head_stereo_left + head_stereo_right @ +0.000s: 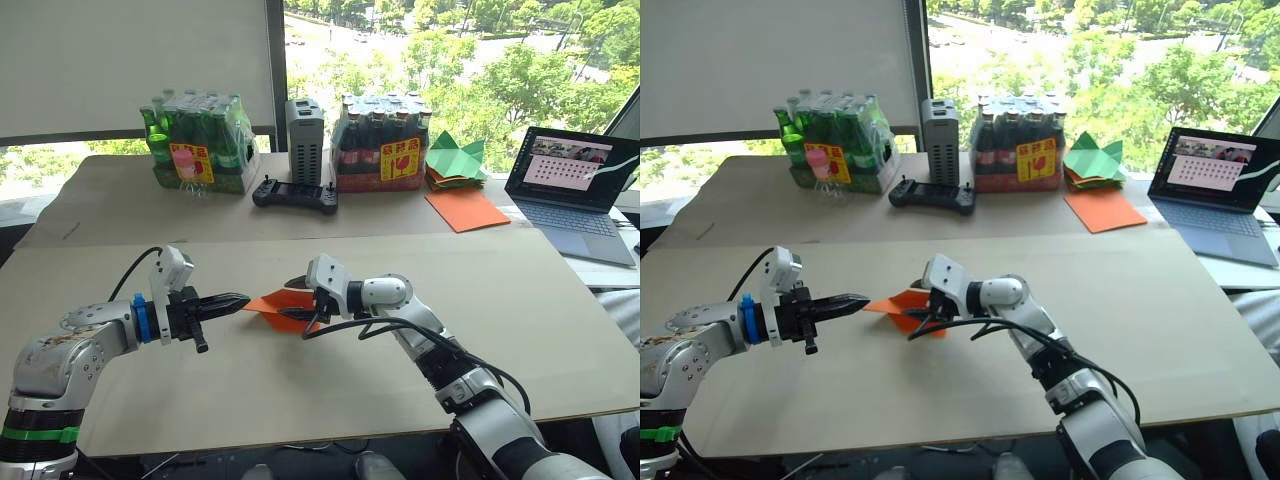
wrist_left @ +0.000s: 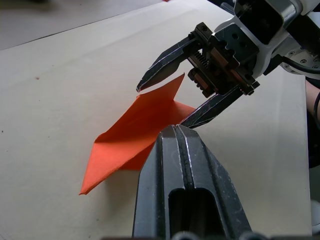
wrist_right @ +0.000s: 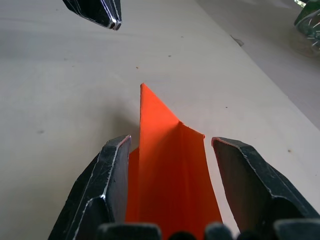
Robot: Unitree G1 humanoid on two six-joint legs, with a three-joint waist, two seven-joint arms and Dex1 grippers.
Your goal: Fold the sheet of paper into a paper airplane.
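The bright orange sheet of paper (image 1: 272, 302) lies on the tan table (image 1: 330, 390) between my two grippers, folded into a pointed dart shape with one flap standing up. My right gripper (image 1: 297, 298) is open and straddles the paper's wider end, one finger on each side of the raised flap (image 3: 167, 170). My left gripper (image 1: 240, 301) is shut with nothing in it. Its tip points at the paper's left corner and stands a short way off it, as the right wrist view shows.
Along the far table stand a pack of green bottles (image 1: 200, 145), a grey box (image 1: 305, 140), a black controller (image 1: 295, 193) and a pack of dark bottles (image 1: 385, 145). Green paper shapes (image 1: 455, 160), a smooth orange sheet (image 1: 465, 210) and a laptop (image 1: 580, 190) sit far right.
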